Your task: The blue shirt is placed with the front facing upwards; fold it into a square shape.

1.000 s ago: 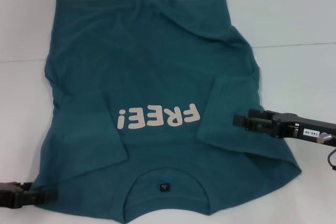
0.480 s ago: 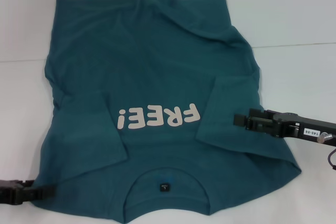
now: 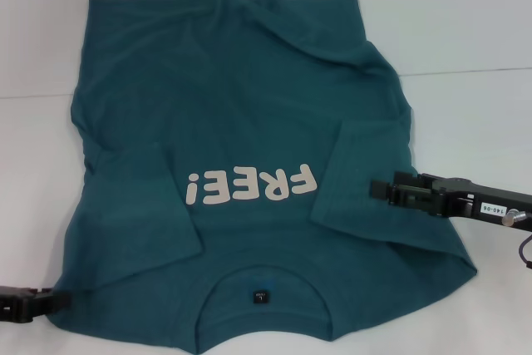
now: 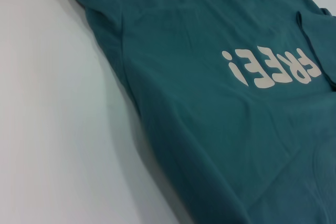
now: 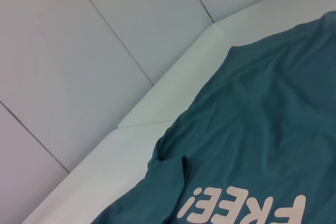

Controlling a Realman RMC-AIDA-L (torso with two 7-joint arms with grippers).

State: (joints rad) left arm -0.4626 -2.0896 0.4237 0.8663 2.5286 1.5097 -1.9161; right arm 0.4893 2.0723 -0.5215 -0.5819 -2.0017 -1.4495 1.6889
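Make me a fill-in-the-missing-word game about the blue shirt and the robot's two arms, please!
1. The off-white word printed on the blue shirt is ____.
2. The shirt lies on a table whose colour is ____.
3. The end effector reaching in over the shirt's sleeve is the ____ end effector.
4. The left end effector sits at the near corner of the shirt, on the same edge as the small dark neck ____.

Missing words: FREE!; white; right; tag
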